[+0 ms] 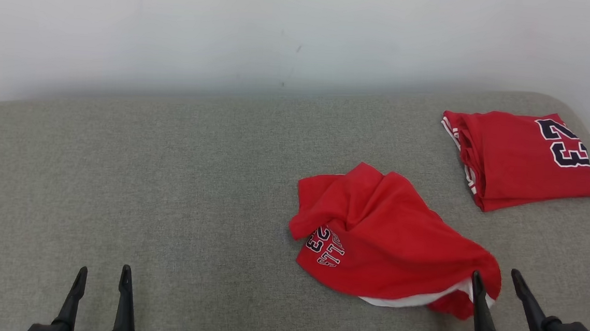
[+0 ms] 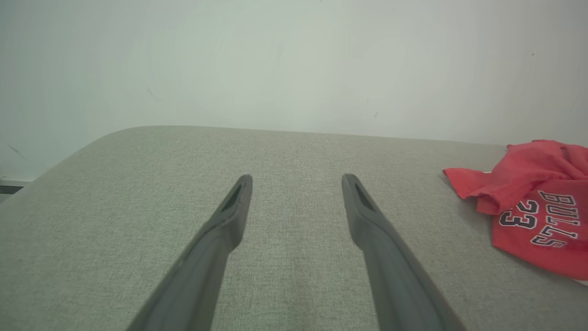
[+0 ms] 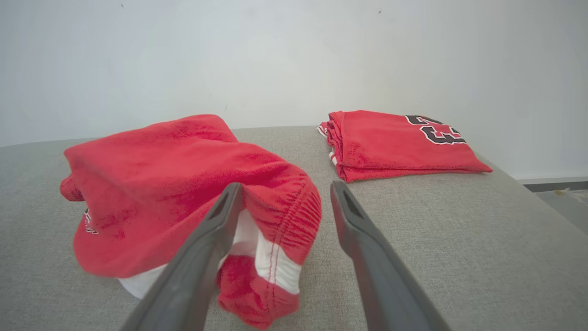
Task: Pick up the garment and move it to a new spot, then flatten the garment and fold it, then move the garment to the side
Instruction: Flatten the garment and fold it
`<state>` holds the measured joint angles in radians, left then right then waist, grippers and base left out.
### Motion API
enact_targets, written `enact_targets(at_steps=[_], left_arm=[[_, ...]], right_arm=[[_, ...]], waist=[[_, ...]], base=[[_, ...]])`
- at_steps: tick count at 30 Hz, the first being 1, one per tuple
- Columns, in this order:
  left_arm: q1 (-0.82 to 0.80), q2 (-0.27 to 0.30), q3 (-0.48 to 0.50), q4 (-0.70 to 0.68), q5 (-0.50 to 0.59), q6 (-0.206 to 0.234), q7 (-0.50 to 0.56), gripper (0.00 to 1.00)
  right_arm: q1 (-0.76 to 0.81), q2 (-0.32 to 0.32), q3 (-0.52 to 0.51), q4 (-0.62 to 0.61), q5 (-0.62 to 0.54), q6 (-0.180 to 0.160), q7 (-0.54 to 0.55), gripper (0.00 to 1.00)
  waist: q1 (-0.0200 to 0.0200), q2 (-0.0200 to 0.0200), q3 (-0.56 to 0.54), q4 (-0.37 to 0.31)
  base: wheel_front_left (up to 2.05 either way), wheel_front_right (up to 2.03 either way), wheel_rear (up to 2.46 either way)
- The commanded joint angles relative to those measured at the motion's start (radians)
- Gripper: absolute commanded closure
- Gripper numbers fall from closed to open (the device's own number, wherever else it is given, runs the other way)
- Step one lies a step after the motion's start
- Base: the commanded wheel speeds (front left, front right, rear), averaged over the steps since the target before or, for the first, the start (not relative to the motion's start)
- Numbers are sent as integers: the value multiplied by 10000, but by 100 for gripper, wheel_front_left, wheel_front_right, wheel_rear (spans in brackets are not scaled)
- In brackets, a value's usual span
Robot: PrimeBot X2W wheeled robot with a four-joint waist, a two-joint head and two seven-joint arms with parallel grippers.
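The crumpled red garment (image 1: 388,239) lies loose on the grey bench (image 1: 169,177), right of the middle, and nothing grips it. Whether its move to a new spot is already done cannot be told, but flattening, folding and shifting it aside all appear to remain. Its long axis runs diagonally, from the far left down to the near right. The elastic band (image 3: 298,207) with white trim points toward the right end effector (image 1: 496,274), whose fingers stand spread at that hem, pinching nothing. The printed lettering (image 1: 323,245) sits on the near-left side. The left end effector (image 1: 104,269) is spread too, over bare bench, well apart. A folded red garment (image 1: 524,161) rests at the far right corner.
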<state>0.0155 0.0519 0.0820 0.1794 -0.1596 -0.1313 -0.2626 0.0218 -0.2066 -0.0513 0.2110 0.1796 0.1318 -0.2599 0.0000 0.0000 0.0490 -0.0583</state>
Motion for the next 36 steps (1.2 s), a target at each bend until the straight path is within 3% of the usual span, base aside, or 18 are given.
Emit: enact_targets(at_steps=[1, 8, 17, 30, 36], left_arm=[[-18, -14, 28, -8, 19, 13, -30, 0], [46, -19, -19, -57, 62, 14, -31, 0], [-223, -11, -513, 112, 73, 14, -30, 0], [-2077, 598, -3612, 2251, -734, 15, -31, 0], [-3077, 799, -4478, 3263, -1154, 16, -30, 0]], right_arm=[[78, 63, -41, -109, -47, -27, -44, 0], [227, 309, -25, -1253, -230, -27, -54, 0], [193, 666, 264, -1525, -234, -27, -44, 0], [-461, 1132, 909, -1524, -155, -27, -44, 0], [-685, 1301, 994, -1515, -131, -27, -43, 0]], waist=[[0, 0, -13, -15], [0, 0, -50, -84], [0, 0, -17, -246], [0, 0, 594, -1547], [0, 0, 1046, -2130]], base=[[0, 0, 0], [0, 0, 0], [0, 0, 0], [0, 0, 0], [0, 0, 0]])
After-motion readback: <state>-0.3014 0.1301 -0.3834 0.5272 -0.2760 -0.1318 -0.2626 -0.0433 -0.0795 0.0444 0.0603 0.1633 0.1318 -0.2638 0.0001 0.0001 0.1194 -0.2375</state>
